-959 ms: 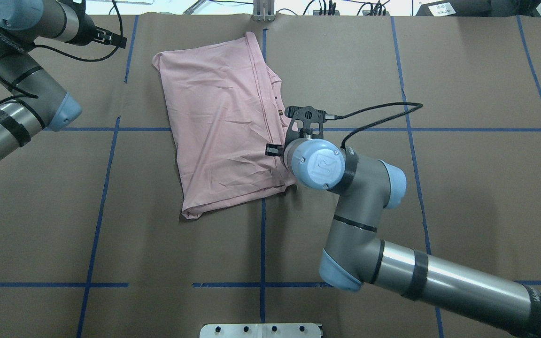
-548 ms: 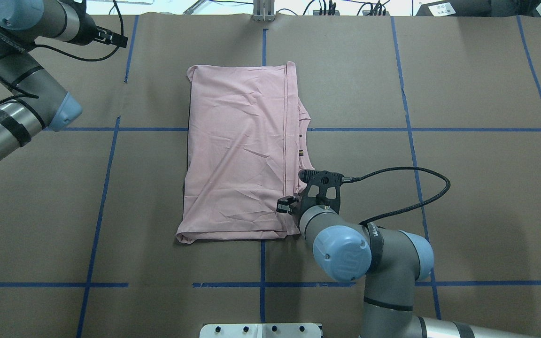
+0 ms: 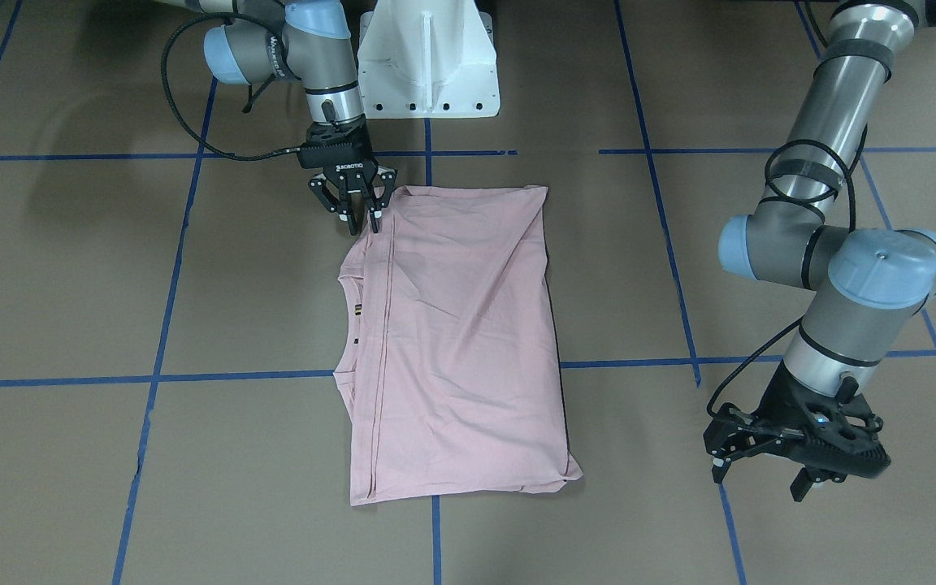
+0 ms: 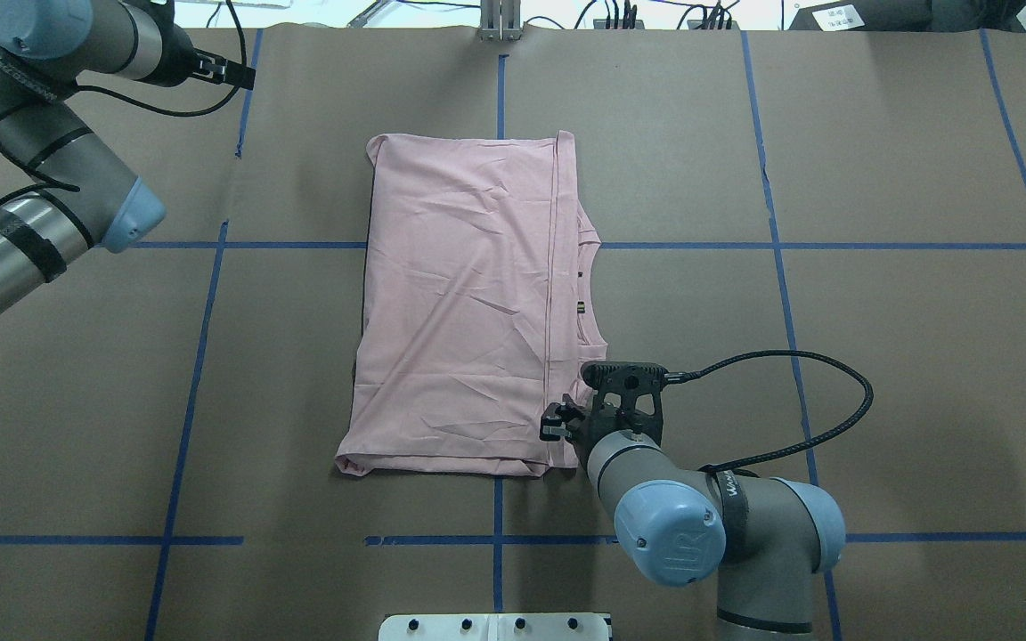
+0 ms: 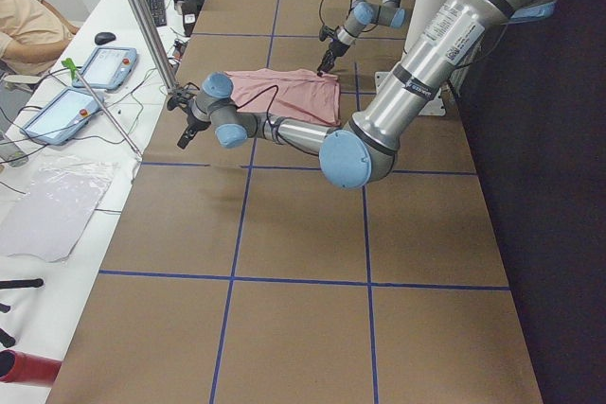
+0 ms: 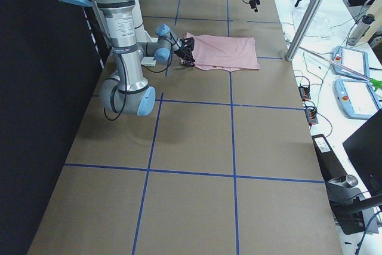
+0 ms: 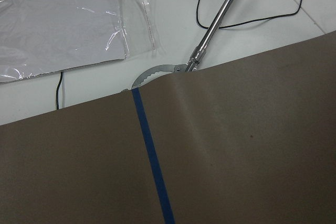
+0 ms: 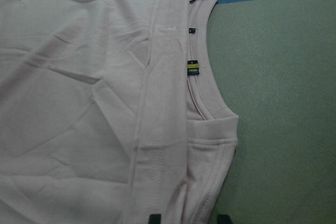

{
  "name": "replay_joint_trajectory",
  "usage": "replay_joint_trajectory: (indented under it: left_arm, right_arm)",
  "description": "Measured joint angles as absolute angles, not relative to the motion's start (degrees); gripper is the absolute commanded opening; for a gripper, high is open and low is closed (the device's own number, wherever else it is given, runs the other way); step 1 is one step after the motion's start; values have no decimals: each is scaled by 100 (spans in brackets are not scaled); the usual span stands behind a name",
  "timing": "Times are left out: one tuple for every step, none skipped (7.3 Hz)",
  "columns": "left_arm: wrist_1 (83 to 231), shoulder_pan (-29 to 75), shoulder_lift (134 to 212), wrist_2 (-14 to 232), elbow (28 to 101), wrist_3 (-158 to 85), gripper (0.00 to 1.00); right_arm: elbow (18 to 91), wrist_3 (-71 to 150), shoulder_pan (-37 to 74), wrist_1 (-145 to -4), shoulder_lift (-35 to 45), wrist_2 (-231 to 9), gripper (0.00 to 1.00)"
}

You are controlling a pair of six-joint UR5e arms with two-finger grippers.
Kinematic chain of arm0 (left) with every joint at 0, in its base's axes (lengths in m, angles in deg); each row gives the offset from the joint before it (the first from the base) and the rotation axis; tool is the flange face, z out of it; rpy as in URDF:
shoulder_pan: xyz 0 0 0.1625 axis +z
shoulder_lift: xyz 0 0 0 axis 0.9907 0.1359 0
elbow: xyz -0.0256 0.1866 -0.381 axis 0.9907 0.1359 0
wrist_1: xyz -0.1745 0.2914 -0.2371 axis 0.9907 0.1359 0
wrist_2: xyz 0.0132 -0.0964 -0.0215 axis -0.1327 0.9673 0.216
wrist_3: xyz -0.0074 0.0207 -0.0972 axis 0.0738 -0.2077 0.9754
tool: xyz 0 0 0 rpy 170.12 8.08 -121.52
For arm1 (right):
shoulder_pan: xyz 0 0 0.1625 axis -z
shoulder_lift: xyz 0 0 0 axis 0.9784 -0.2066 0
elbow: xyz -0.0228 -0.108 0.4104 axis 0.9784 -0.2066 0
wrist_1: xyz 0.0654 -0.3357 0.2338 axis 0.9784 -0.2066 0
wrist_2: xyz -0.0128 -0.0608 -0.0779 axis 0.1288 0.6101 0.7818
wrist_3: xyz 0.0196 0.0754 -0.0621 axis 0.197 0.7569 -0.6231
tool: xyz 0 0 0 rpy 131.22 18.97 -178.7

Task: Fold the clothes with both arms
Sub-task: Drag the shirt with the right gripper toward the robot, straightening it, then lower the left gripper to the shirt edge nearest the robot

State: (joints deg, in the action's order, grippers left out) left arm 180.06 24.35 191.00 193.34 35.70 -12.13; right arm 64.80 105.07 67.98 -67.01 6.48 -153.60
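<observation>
You've got the shirt [image 4: 460,303] folded into a long rectangle, lying flat at mid table [image 4: 923,160]. Its collar [image 8: 198,90], w/ a small tag [image 8: 192,68], pokes out along the edge on the robot's right. R gripper [image 3: 361,221] is down at the shirt's corner nearest the base, on that same side. Its jaws stand apart. In the R wrist view the fingertips [image 8: 155,217] straddle the shirt's edge w/ cloth between them, not pinched. L gripper [image 3: 760,479] hangs over the paper toward the table's far-left edge, well apart from the shirt, jaws spread wide, holding nothing. L wrist cam gives you only the table edge, blue tape [image 7: 152,156] and a plastic sheet [image 7: 63,24] beyond.
</observation>
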Motion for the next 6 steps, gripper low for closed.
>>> replay_joint_trajectory:
  left_arm:
    - [17968, 2494, 19015, 19347, 3819, -1019, 100]
    - [17868, 2622, 18831, 19354, 4259, -678, 100]
    - [17617, 2868, 18555, 19347, 4918, -212, 100]
    - [17260, 3231, 18161, 19315, 5788, 334, 100]
    - [16973, 3641, 17697, 19201, 6665, 844, 100]
    - [16788, 4133, 17246, 18943, 7398, 1292, 100]
  right_arm:
    - [6787, 10279, 6795, -6701, 479, -15493, 100]
    - [7126, 10139, 6770, -6701, 273, -15693, 100]
    - [7408, 10035, 6708, -6701, 101, -15894, 100]
    - [7589, 9952, 6613, -6701, 5, -16042, 100]
    - [7660, 9913, 6525, -6701, -18, -16110, 100]
    - [7684, 9902, 6458, -6701, -13, -16135, 100]
